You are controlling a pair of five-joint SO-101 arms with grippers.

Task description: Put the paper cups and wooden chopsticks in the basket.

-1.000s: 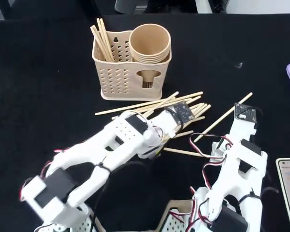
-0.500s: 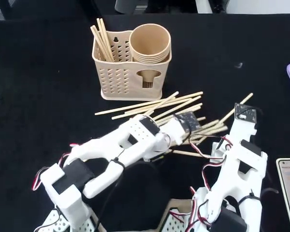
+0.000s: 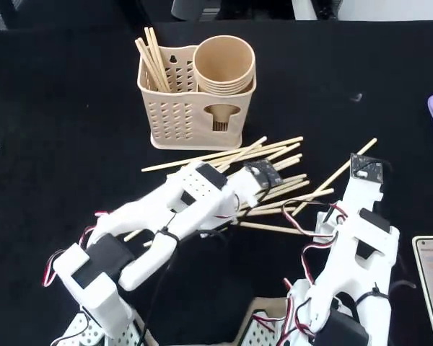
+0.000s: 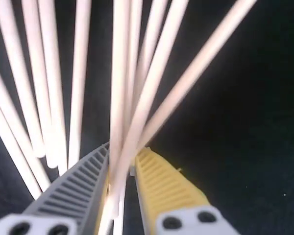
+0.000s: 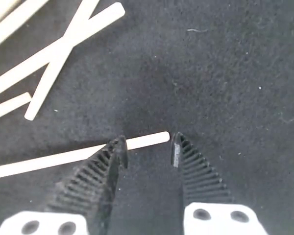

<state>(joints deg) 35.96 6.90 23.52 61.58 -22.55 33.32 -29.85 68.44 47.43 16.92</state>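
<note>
Among the loose chopsticks (image 3: pixel 180 162), your left end effector (image 4: pixel 123 149) gripped several at once; one could slip mid-lift. Your right end effector (image 5: pixel 148 141) sat open.

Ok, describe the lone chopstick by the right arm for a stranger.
Find the basket at the table's far side; a pile of chopsticks lies before it. The lone chopstick is at the pile's right edge, its far end beside the right arm; it slants steeply, most of the rest lie nearer level.
</note>
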